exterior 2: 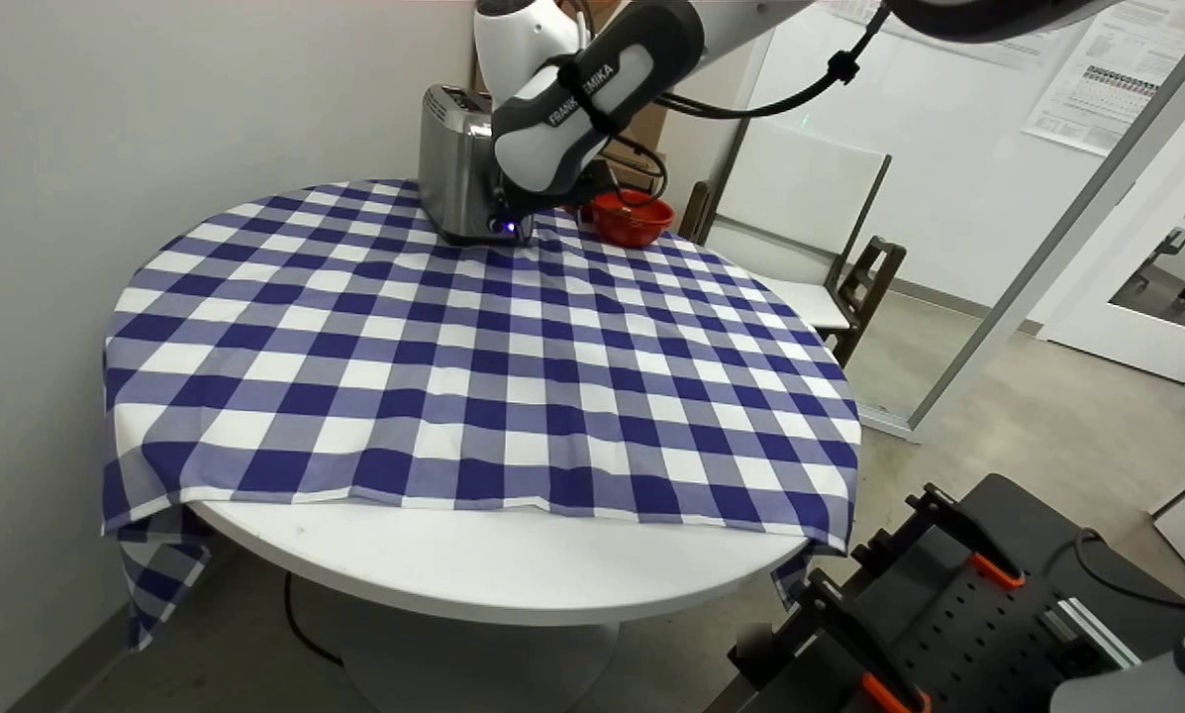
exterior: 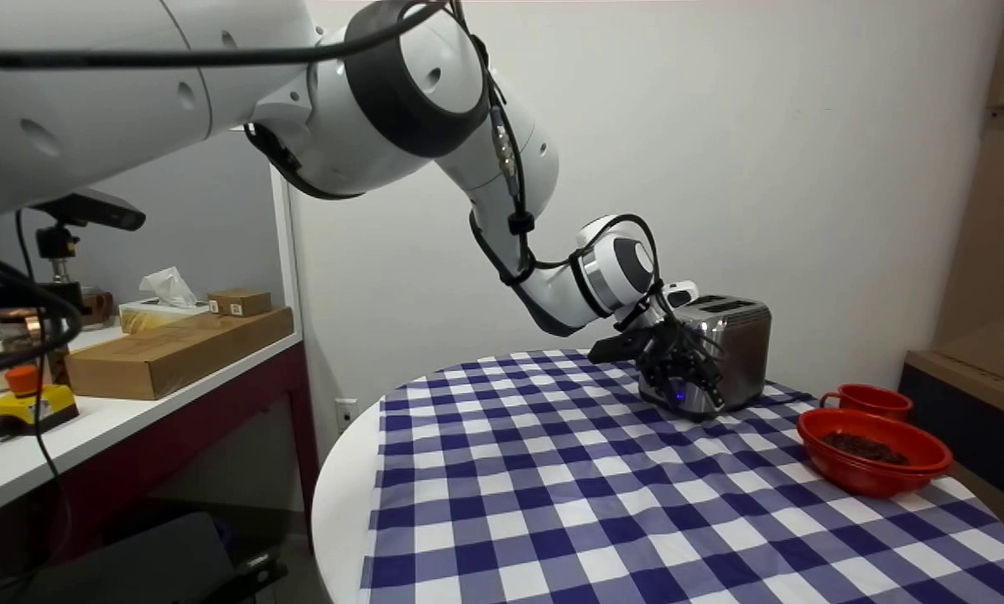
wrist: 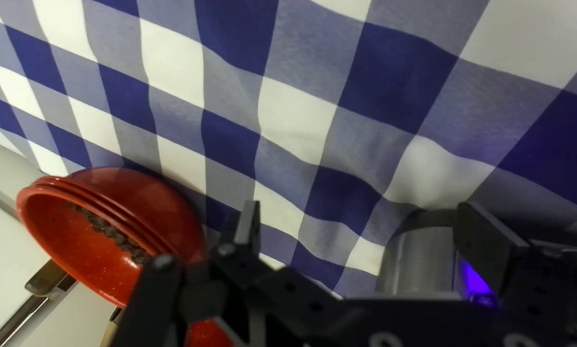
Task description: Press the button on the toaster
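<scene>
The shiny silver toaster [exterior: 745, 356] stands upright on the checked cloth near the wall; it also shows in an exterior view [exterior 2: 447, 178]. My gripper [exterior: 688, 369] is low at the toaster's front and covers much of it. In the wrist view the gripper [wrist: 358, 212] is open, its two fingers wide apart with only cloth and a toaster corner [wrist: 418, 260] behind the gap. The right finger is in front of the toaster's face, beside a glowing blue-purple light [wrist: 474, 282]. This finger partly hides the light. I cannot tell whether it touches a button.
Stacked red bowls [exterior: 875, 453] with dark bits inside and a red mug [exterior: 875, 400] stand beside the toaster at the table's edge. The blue-white checked cloth [exterior 2: 473, 366] is wrinkled near the toaster. A wall [exterior: 720, 168] rises behind it.
</scene>
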### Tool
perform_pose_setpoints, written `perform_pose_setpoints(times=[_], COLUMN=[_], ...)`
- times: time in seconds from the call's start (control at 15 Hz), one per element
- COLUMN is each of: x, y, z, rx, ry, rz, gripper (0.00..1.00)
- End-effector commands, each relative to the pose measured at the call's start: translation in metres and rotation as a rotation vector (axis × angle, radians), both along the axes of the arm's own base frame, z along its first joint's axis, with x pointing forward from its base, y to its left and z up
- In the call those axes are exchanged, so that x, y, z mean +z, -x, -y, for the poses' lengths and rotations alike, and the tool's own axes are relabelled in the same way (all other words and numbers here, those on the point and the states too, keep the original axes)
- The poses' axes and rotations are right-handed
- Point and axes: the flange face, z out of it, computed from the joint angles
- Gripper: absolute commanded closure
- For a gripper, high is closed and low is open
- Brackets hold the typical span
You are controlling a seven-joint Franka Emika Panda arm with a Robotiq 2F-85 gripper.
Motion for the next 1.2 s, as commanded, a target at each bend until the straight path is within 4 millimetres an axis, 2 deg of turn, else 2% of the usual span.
perform_pose_setpoints(times=[0.0, 0.53, 1.13], x=[0.002, 0.009, 0.007], y=[-0.01, -0.011, -0.011], z=[0.0, -0.003, -0.01], rx=[-0.003, 0.012, 0.033], ry=[0.0, -0.023, -0.075], rz=[0.055, 0.064, 0.03], gripper=[0.0, 0.0, 0.0])
